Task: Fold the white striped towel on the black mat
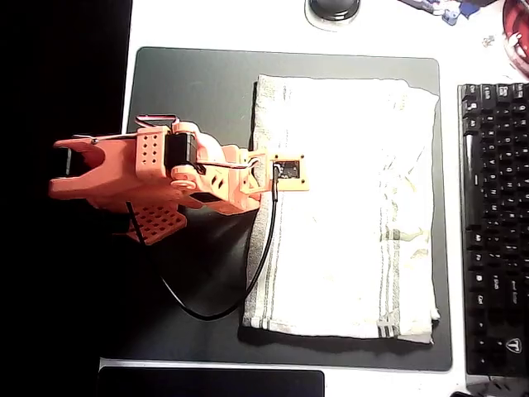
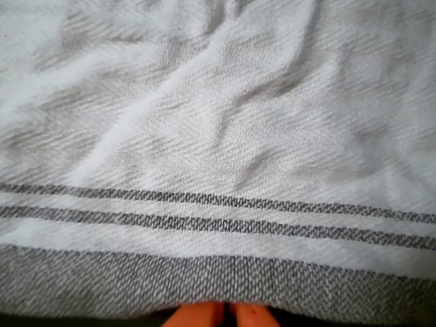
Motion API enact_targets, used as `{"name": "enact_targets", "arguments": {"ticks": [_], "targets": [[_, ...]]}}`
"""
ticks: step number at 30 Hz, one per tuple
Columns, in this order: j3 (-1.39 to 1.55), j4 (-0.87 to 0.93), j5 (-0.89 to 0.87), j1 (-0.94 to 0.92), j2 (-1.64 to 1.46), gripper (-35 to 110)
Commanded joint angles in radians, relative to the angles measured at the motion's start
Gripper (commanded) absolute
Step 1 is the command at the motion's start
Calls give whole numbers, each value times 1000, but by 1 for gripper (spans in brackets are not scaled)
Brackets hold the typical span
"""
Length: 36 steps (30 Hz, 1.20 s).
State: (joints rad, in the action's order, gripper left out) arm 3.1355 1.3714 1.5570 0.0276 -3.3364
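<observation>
Overhead, the orange arm (image 1: 157, 178) reaches in from the left, its wrist covering the gripper (image 1: 277, 175) right at the left edge of the white striped towel (image 1: 347, 207). In the wrist view just two orange fingertips (image 2: 197, 315) poke up at the bottom, close together under the towel's grey hem, and whether they pinch cloth, I cannot tell. The towel lies spread on the black mat (image 1: 190, 91), wrinkled. A keyboard (image 1: 494, 223), cut off, sits right; a black cable (image 1: 248, 285) loops over the mat.
</observation>
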Motion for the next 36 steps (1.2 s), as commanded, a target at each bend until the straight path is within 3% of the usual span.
{"name": "enact_targets", "arguments": {"ticks": [1, 36], "targets": [[23, 18, 5, 14, -23, 0], [23, 18, -11, 11, -23, 0]]}}
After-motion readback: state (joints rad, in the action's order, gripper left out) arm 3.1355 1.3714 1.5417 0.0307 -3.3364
